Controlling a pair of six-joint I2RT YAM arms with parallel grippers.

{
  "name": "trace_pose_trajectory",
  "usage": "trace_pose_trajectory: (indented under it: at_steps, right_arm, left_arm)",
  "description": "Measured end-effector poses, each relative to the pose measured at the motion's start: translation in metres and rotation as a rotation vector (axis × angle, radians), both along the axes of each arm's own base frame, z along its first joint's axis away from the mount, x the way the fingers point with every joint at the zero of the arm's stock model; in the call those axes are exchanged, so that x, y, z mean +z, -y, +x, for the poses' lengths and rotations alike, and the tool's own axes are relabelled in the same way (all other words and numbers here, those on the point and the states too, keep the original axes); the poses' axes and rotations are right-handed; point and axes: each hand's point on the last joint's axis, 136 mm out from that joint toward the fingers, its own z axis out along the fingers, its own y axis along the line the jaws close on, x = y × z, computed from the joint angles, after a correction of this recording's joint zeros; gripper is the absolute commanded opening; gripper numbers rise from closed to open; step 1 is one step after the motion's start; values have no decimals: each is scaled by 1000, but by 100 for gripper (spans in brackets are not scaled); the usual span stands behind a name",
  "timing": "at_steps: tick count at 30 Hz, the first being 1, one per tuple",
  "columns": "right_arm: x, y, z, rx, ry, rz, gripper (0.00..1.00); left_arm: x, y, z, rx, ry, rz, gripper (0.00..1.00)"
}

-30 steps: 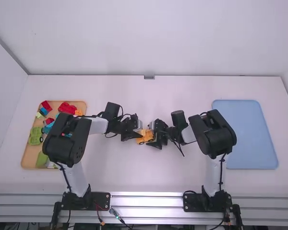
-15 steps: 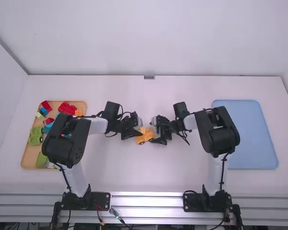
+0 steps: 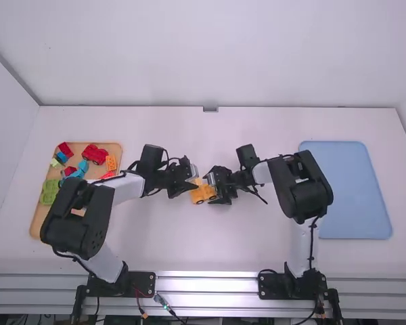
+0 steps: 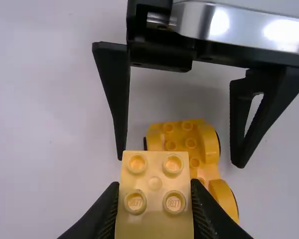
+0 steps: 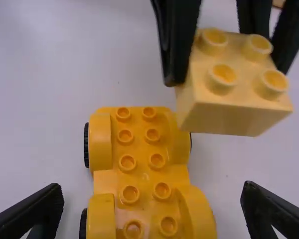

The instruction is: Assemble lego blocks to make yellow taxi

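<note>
Over the table's (image 3: 210,237) middle, your left gripper (image 4: 155,185) pinches the pale yellow block (image 5: 234,118) above the car base (image 5: 141,177). Your right gripper (image 5: 152,193) is around the base, fingers wide open, so you can probably steady it next.

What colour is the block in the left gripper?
Pale yellow, lighter than the wheeled base; it shows best in the left wrist view.

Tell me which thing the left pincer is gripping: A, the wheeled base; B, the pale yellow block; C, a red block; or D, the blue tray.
B: the left pincer is closed on the pale yellow block, while the wheeled base sits between the right pincer's open fingers.
</note>
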Motion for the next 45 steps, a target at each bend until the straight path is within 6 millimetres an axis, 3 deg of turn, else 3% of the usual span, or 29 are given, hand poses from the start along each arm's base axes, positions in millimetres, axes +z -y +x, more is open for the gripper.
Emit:
trace_pose_trajectory:
  at_steps: [5, 6, 8, 19, 26, 34, 39, 45]
  right_arm:
    - [-9, -4, -3, 12, -46, -7, 81]
    - [-9, -5, -3, 13, -58, -7, 71]
    - [-9, -4, -2, 11, -62, -20, 61]
    - [-10, -6, 12, -56, -74, -34, 60]
    - [-10, -7, 21, -137, -137, -52, 59]
    - [-8, -5, 26, -202, -223, -60, 59]
    - [-8, -2, 37, -241, -197, -45, 55]
    - [-10, -2, 45, -298, -121, -1, 58]
  left_arm:
    - [-3, -4, -9, 29, 36, 5, 2]
    - [-2, -5, -9, 42, 55, -3, 2]
    - [-2, -6, -10, 55, 69, -10, 2]
    - [-6, -5, -18, 40, 55, -21, 2]
    - [4, -2, -8, 26, 139, -40, 2]
    - [-24, 0, -4, -38, -18, 3, 2]
    - [-11, 4, 9, -93, 34, 16, 2]
    - [3, 8, 22, -117, 97, 7, 2]
